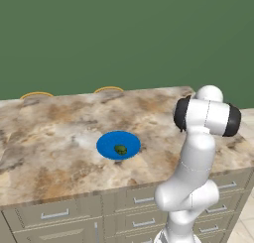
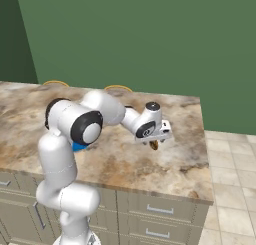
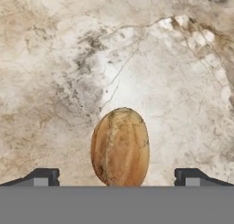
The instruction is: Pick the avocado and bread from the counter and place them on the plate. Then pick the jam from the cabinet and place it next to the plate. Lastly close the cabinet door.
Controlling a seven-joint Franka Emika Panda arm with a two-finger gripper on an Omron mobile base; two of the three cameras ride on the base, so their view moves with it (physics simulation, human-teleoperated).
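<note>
The left base view shows the avocado (image 1: 120,149) lying on the blue plate (image 1: 106,144) mid-counter (image 1: 49,138), a pairing the arm largely hides in the right base view. There the gripper (image 2: 156,142) hangs over the bread (image 2: 154,145), bare marble running on toward the counter's 3 o'clock edge. In the hand view the bread (image 3: 120,146) lies at 6 o'clock between wide-spread, empty jaws, with clear stone all round.
</note>
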